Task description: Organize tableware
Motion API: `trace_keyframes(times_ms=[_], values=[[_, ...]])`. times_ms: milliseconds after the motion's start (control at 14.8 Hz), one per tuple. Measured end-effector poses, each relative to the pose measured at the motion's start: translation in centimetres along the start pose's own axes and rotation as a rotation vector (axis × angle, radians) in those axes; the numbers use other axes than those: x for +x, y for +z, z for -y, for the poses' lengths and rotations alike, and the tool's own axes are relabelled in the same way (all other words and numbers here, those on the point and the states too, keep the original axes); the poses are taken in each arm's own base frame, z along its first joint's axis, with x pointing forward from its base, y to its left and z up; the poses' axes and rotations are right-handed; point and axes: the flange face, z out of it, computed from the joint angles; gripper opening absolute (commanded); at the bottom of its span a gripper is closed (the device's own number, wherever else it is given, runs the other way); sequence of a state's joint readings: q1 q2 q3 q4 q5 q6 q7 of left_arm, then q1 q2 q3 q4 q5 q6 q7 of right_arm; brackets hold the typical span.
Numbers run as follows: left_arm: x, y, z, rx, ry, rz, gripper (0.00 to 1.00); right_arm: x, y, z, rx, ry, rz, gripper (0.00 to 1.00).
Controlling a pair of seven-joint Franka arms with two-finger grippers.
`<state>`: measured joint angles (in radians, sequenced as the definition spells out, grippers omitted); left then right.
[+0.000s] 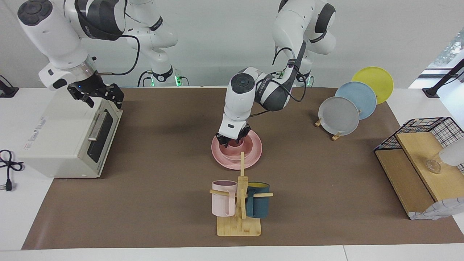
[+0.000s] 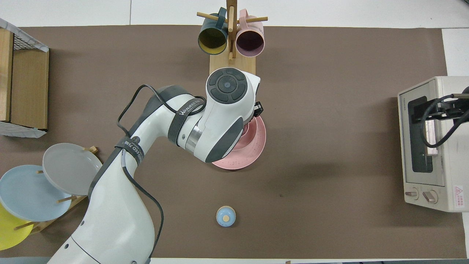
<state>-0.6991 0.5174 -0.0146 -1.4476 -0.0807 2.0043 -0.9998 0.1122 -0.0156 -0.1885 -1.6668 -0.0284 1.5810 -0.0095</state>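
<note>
Carefully: left gripper [image 1: 233, 140] is down in the bowl [image 1: 237, 149] on the plate [image 1: 253, 154], fingers half open, so go slow w/o shifting the stack.

A matte pink plate [image 1: 253, 152] carries a matching pink bowl [image 1: 237, 151] on the brown table [image 1: 163, 152]. The wooden mug stand [image 1: 240, 203] holds a pale pink mug [image 1: 223, 198] and a teal mug [image 1: 258, 205] with a yellow inside. Grey [image 1: 338, 116], blue [image 1: 356, 100] and yellow [image 1: 374, 82] plates stand near the left arm's base. The oven [image 1: 65, 141] is cream-white with a dark window. Both claws are black, the left claw [image 1: 232, 140] and the right claw [image 1: 97, 95].
</note>
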Motion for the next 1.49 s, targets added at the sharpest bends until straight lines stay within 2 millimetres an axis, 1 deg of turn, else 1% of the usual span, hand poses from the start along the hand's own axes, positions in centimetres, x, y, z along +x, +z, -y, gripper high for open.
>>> trace_keyframes(times_ms=[135,203,271,338,406,473,541,609,676,744,812,947,1082,1217,1285,1353,1488], values=[[0.0,-0.2,0.1,0.007,0.003,0.0,1.0,-0.8,-1.3,-0.3,0.005,0.004,-0.025,1.0],[0.2,-0.5,0.2,0.013,0.003,0.003,1.0,-1.0,-1.7,-0.4,0.006,0.004,-0.033,1.0],[0.6,-1.3,0.6,0.018,0.004,0.006,1.0,-1.2,-2.0,-0.4,0.007,0.004,-0.037,1.0],[1.3,-2.7,1.1,0.017,0.004,0.006,1.0,-1.2,-2.0,-0.4,0.007,0.004,-0.039,1.0],[2.2,-4.8,2.1,0.011,0.003,0.005,1.0,-1.3,-2.1,-0.4,0.008,0.004,-0.04,1.0],[3.3,-7.4,3.5,0.004,0.0,0.006,1.0,-1.3,-2.2,-0.5,0.008,0.004,-0.041,1.0],[4.5,-10.2,5.4,-0.001,0.0,0.005,1.0,-1.3,-2.2,-0.5,0.008,0.004,-0.042,1.0],[5.8,-12.9,7.8,-0.003,-0.001,0.003,1.0,-1.3,-2.2,-0.5,0.008,0.004,-0.042,1.0],[7.3,-15.7,10.6,-0.003,0.003,0.002,1.0,-1.3,-2.2,-0.5,0.008,0.004,-0.042,1.0],[8.7,-17.9,13.6,-0.001,0.016,0.003,1.0,-1.3,-2.2,-0.5,0.008,0.004,-0.042,1.0],[10.3,-20.0,17.0,0.003,0.037,0.007,1.0,-1.3,-2.2,-0.5,0.008,0.002,-0.043,1.0],[13.3,-23.1,24.1,0.009,0.084,0.015,1.0,-1.3,-2.3,-0.4,0.008,0.0,-0.044,1.0],[15.7,-25.0,30.9,0.013,0.139,0.032,1.0,-1.3,-2.4,-0.4,0.008,0.0,-0.045,1.0],[16.8,-25.8,36.0,0.012,0.184,0.045,1.0,-1.3,-2.4,-0.4,0.008,0.0,-0.047,1.0],[16.9,-25.8,37.8,0.011,0.197,0.054,1.0,-1.4,-2.4,-0.4,0.008,-0.001,-0.047,1.0],[16.5,-25.4,38.7,0.013,0.202,0.066,1.0,-1.4,-2.4,-0.3,0.008,-0.002,-0.046,1.0],[15.3,-24.3,38.9,0.016,0.212,0.079,1.0,-1.4,-2.4,-0.2,0.008,-0.005,-0.046,1.0]])
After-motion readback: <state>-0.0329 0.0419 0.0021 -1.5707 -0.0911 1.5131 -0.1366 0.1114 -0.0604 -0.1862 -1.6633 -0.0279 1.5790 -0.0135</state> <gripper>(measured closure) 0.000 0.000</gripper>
